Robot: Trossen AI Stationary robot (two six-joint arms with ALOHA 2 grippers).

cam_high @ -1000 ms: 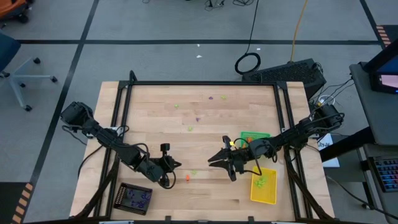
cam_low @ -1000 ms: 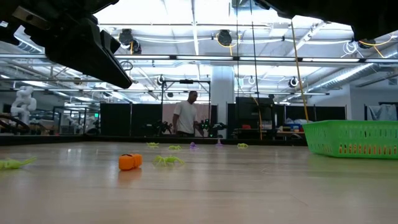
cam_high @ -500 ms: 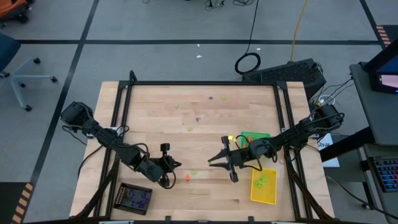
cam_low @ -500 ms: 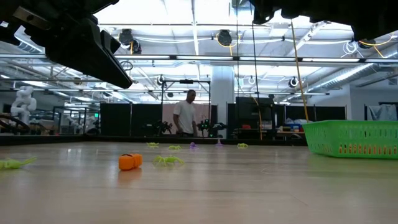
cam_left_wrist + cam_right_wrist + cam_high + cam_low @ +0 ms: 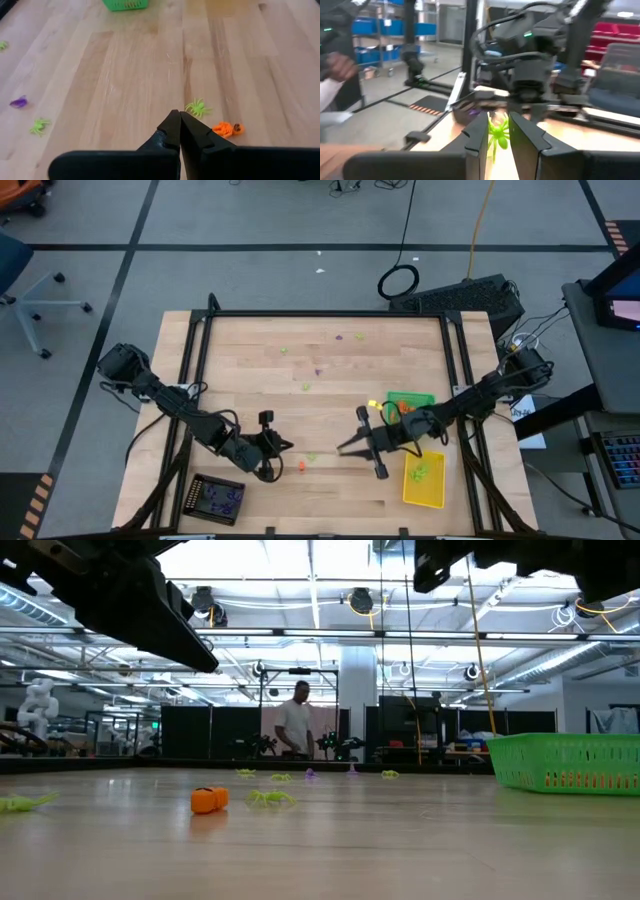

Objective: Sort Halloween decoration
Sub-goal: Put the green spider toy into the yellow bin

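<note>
Halloween decoration: lime green spider (image 5: 497, 134) pinched in right claw (image 5: 499, 137), lifted off the tabletop (image 5: 330, 390)
Right claw location: high above mid-tabletop, well left of yellow tray (image 5: 424, 481)
Left claw (image 5: 179, 125): fingers together, holding nothing, near orange trinket (image 5: 226, 129) and green spider (image 5: 198, 107)
Loose trinkets: scattered across tabletop

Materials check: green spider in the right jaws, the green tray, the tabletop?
Green spider, held by the right gripper: probably molded plastic, uniform lime colour, slightly glossy, thin legs.
Green tray: likely plastic, with perforated mesh-like walls.
Tabletop: wood, butcher-block style, with visible grain and joined planks; satin finish, apparently.
</note>
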